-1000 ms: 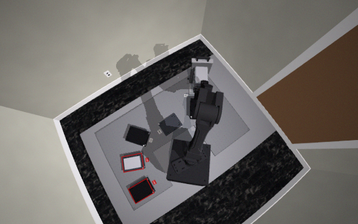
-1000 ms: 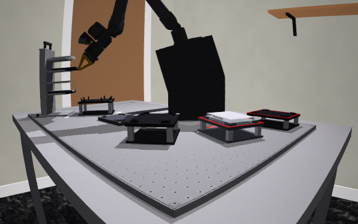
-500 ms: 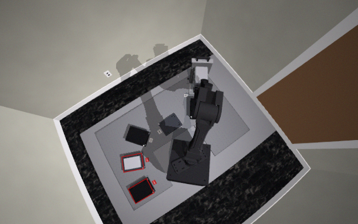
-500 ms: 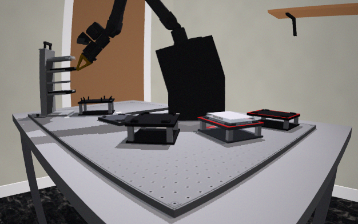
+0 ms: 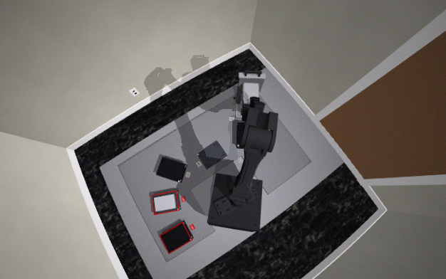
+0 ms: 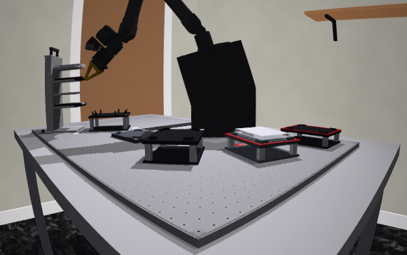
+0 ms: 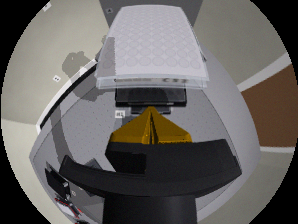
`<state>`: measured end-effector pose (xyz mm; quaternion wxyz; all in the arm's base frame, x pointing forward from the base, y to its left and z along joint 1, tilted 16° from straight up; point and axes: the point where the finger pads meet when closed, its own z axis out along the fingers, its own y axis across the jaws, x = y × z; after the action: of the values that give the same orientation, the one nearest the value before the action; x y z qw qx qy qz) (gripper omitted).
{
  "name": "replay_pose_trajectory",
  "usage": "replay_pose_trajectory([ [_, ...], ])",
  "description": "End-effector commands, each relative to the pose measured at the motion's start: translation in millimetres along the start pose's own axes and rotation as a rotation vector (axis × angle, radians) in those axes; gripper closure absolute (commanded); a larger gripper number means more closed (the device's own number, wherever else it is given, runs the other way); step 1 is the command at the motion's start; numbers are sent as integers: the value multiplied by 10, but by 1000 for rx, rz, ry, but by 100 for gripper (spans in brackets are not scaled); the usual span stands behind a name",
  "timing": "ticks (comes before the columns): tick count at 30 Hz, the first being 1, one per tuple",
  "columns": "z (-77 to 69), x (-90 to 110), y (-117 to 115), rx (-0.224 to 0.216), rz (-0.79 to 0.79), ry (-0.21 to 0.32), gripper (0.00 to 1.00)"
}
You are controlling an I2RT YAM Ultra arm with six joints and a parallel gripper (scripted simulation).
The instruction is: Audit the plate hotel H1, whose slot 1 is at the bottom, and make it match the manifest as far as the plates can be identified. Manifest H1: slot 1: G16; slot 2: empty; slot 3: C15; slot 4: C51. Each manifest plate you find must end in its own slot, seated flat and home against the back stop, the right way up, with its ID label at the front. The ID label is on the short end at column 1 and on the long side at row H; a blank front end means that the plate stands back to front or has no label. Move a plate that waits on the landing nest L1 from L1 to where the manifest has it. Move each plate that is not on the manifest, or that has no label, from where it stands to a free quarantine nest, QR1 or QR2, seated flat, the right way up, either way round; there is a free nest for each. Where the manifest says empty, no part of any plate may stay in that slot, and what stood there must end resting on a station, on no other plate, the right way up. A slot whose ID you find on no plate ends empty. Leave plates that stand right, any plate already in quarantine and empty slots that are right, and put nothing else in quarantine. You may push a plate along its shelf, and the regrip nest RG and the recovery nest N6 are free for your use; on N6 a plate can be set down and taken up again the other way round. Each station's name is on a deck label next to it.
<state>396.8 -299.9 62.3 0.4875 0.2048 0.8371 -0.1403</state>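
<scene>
The plate hotel H1 (image 6: 52, 94) stands at the far left of the deck; it also shows in the top view (image 5: 251, 83). A white plate (image 7: 152, 52) lies in its top slot. A dark plate (image 7: 152, 98) lies in the slot below, and it shows in the side view (image 6: 68, 79) too. Another dark plate (image 6: 69, 105) lies in the bottom slot. The shelf between them (image 6: 66, 93) looks empty. My gripper (image 6: 86, 77) is shut and holds nothing. Its yellow fingertips (image 7: 152, 117) are at the front end of the dark plate in the third slot.
A red-edged quarantine nest holds a white plate (image 5: 164, 203); the other red-edged nest (image 6: 310, 130) is bare. A black raised nest (image 6: 172, 138), a low flat nest (image 6: 131, 134) and a pinned nest (image 6: 108, 116) stand between them and the hotel. The arm's base (image 5: 235, 208) is behind.
</scene>
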Motion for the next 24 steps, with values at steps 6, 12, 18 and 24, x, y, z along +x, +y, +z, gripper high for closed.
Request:
replay_pose_trajectory([
  [6, 26, -122, -8, 2, -3, -20, 100],
  [12, 54, -152, -8, 2, -3, -20, 100],
  [18, 70, -169, -8, 2, -3, -20, 100],
  [24, 70, -169, -8, 2, -3, -20, 100],
])
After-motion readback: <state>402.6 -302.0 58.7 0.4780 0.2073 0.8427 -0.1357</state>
